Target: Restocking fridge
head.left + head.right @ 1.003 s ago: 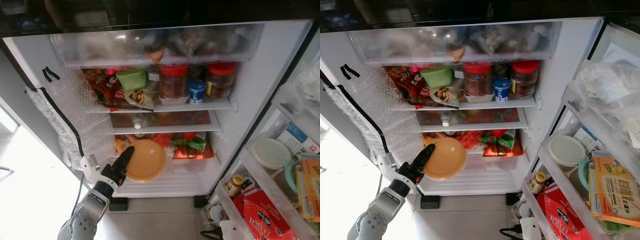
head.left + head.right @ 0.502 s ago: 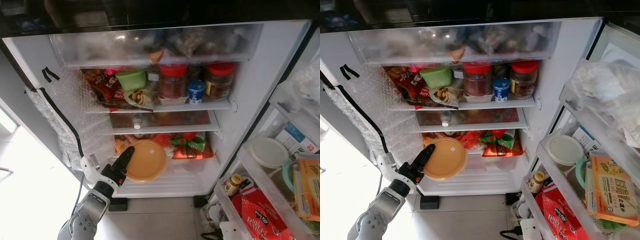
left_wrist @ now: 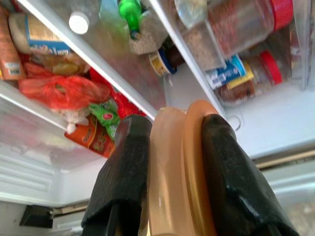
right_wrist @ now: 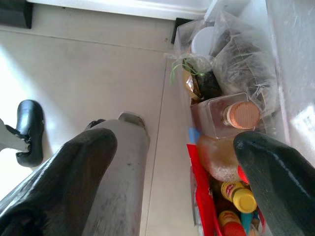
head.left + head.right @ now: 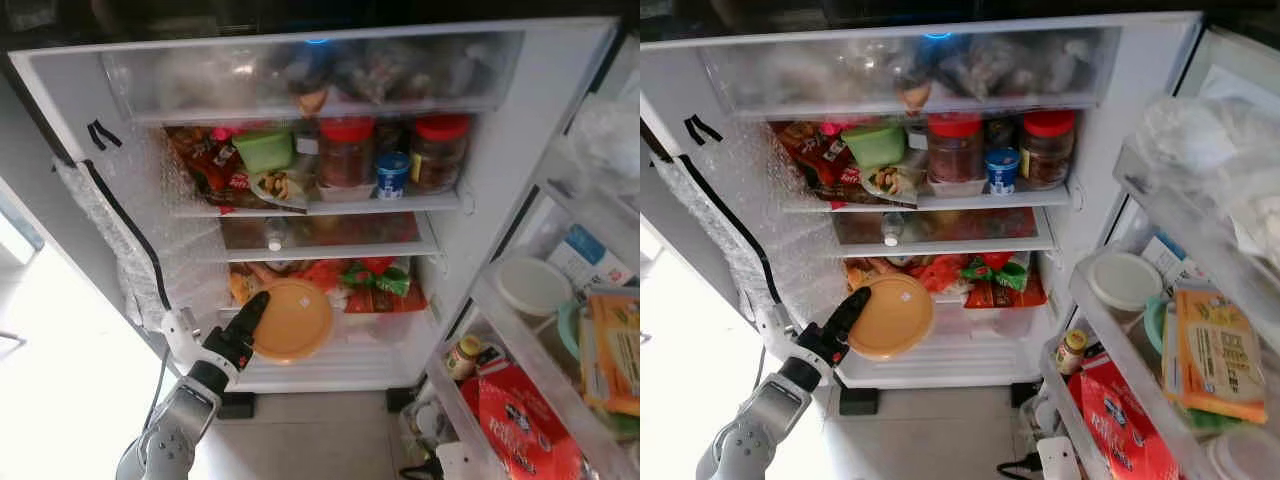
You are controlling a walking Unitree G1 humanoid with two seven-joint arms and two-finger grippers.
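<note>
My left gripper [image 5: 246, 322] is shut on the rim of a flat round orange container [image 5: 292, 320]. It holds the container tilted in front of the fridge's bottom shelf [image 5: 330, 362], just left of the red and green snack bags [image 5: 372, 282]. In the left wrist view the two black fingers [image 3: 124, 182] clamp the container's edge [image 3: 172, 167], lid and base together. My right gripper [image 4: 172, 167] hangs open above the tiled floor, beside the door's lowest bin.
The middle shelf holds two red-lidded jars [image 5: 346, 152], a green tub [image 5: 263, 150] and a blue cup [image 5: 392, 173]. Bubble wrap [image 5: 150, 250] lines the left wall. The open door at the right carries a white-lidded tub [image 5: 530, 285] and a red packet [image 5: 520, 420].
The camera has tilted a little, so the fridge sits slightly higher in the picture. My left gripper keeps its hold on the orange container at the same spot.
</note>
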